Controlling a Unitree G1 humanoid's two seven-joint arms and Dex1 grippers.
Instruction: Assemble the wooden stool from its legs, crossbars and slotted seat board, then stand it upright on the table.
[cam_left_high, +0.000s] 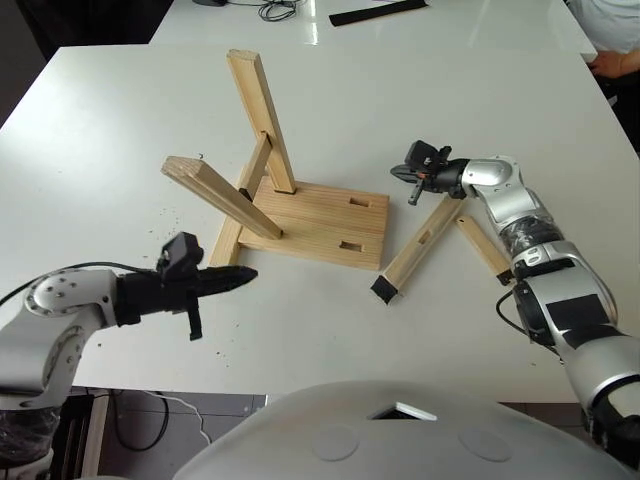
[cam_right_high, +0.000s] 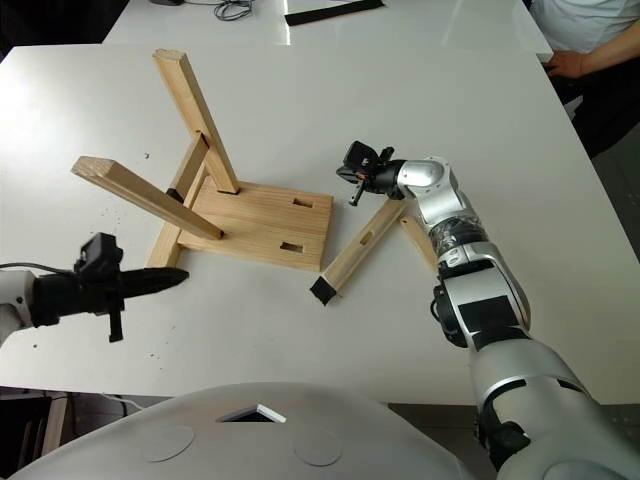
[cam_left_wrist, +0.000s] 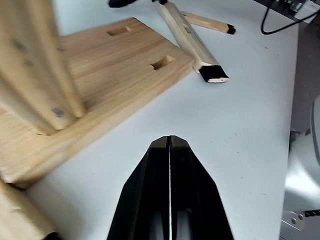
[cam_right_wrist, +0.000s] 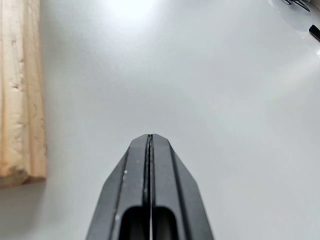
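Light is bright (glare on the table (cam_right_wrist: 132, 7)).

I work over a wide white table (cam_left_high: 120, 120). Just behind it I note a second white tabletop (cam_left_high: 480, 25), carrying a flat black strip (cam_left_high: 378, 12) and a tangle of dark cables (cam_left_high: 278, 10) near its front edge.

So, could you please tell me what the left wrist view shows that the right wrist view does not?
The left wrist view adds the slotted seat board with fitted legs at one side and two open slots, a loose leg with a black end, a thinner bar beyond it, and the left gripper, fingers shut. The right wrist view adds the right gripper close up, fingers shut, beside the blunt end of a wooden piece; I cannot tell which piece. Shared: the white table.
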